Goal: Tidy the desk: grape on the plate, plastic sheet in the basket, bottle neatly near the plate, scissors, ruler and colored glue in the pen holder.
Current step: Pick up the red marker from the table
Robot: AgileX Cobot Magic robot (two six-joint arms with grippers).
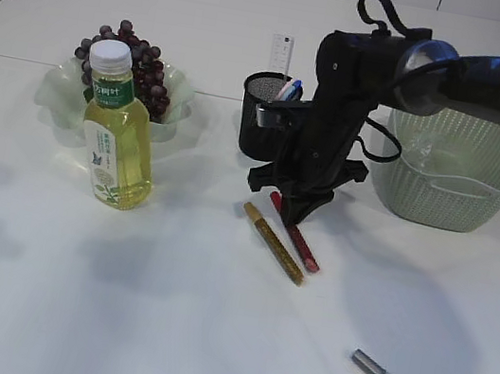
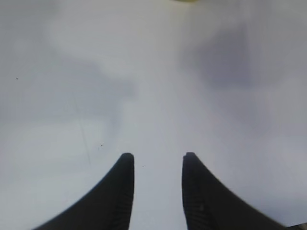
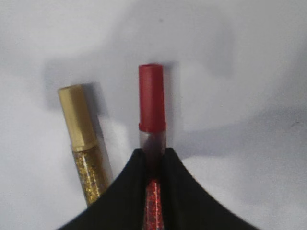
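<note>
Here the right gripper (image 3: pixel 154 160) is clamped on the red glitter glue pen (image 3: pixel 152 103), which lies on the white table (image 1: pixel 160 326) just beside the gold glitter glue pen (image 3: pixel 82 139), in front of the black mesh pen holder (image 1: pixel 260 117). The left gripper (image 2: pixel 156 160) hangs over bare table, jaws apart and empty.

I see glitter-filled clear plastic glue pens, red (image 3: pixel 152 103) and gold (image 3: pixel 82 139), on a smooth matt white table (image 1: pixel 163 307), beside a woven-look plastic basket (image 1: pixel 452 183).
</note>
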